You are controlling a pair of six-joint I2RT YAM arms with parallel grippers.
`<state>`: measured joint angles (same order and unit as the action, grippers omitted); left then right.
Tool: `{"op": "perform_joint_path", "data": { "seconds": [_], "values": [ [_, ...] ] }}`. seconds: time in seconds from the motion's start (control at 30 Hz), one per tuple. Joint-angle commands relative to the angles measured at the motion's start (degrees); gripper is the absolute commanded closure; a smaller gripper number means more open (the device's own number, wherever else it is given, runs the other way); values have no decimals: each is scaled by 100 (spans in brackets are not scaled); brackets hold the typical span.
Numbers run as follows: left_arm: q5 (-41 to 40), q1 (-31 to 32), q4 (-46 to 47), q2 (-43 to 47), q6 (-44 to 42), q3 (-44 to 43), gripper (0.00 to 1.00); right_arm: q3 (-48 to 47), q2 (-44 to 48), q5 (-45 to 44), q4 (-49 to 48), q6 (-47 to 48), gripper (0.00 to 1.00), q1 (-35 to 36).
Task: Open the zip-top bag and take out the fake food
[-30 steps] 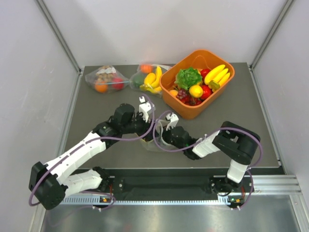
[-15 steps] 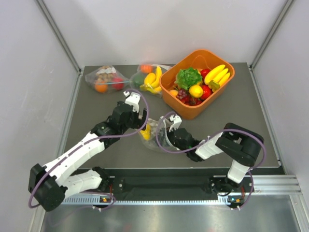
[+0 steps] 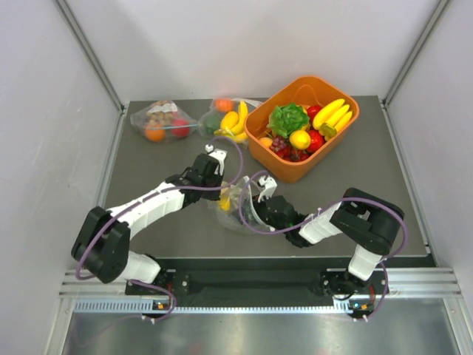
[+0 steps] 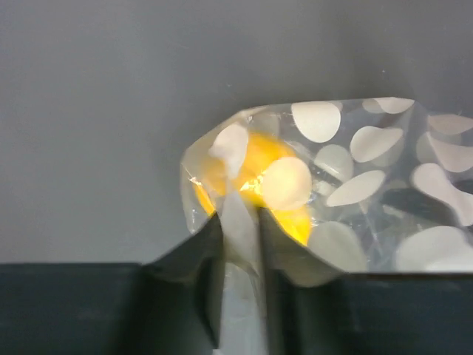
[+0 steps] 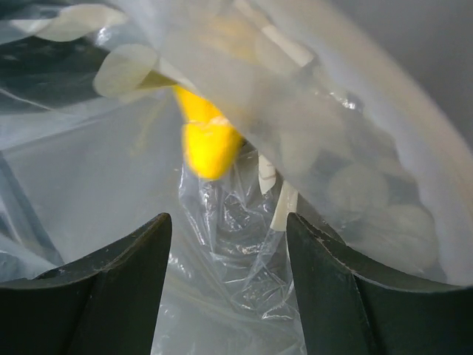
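The zip-top bag (image 3: pixel 235 214) lies crumpled on the grey table between my two grippers; it is clear plastic with cream dots (image 4: pixel 384 140). Yellow fake food (image 4: pixel 259 166) shows through its wall, and a yellow piece (image 5: pixel 211 144) also shows in the right wrist view. My left gripper (image 4: pixel 240 216) is shut on a fold of the bag's edge, which stands pinched between its fingers. It reaches the bag from the back left (image 3: pixel 222 191). My right gripper (image 5: pixel 229 237) is open, jaws wide apart, pushed into the bag from the right (image 3: pixel 250 205) with crumpled film between them.
An orange basket (image 3: pixel 293 174) at the back right holds lettuce, bananas, a lemon and red fruit. Two plain clear bags of toy food (image 3: pixel 159 122) (image 3: pixel 225 118) lie along the back edge. White walls stand on both sides of the table.
My left gripper swung back off the bag with its jaws open wide, then came down and closed on the bag's edge. The right gripper has stayed in the bag.
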<state>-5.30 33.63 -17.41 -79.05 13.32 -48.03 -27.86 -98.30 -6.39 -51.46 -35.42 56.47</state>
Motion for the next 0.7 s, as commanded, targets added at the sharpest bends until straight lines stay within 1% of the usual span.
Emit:
{"op": "perform_joint_path", "data": {
  "seconds": [0.0,0.03,0.07,0.13,0.17,0.23,0.4,0.6,0.67],
  "values": [
    [284,-14,-183,-286,48,-303,81,-272,276,182,-417,-70,37,110],
    [319,-14,-210,-409,83,-338,90,-308,276,208,-417,-79,37,136],
    [328,-14,-236,-471,83,-356,94,-352,276,270,-409,-70,37,145],
    [494,-14,-280,-646,92,-374,100,-527,233,261,-347,-44,37,215],
    [504,-14,-315,-708,100,-400,100,-606,189,235,-243,-18,37,233],
    [810,-14,-377,-875,118,-461,100,-835,66,200,-154,44,37,251],
    [1039,-23,-386,-1025,136,-506,100,-1212,-215,-151,241,158,37,251],
    [1400,-32,-386,-981,48,-584,100,-1214,-453,-652,506,272,38,251],
    [1444,-67,-377,-946,39,-602,100,-1100,-453,-819,479,255,40,242]
  ]
}}
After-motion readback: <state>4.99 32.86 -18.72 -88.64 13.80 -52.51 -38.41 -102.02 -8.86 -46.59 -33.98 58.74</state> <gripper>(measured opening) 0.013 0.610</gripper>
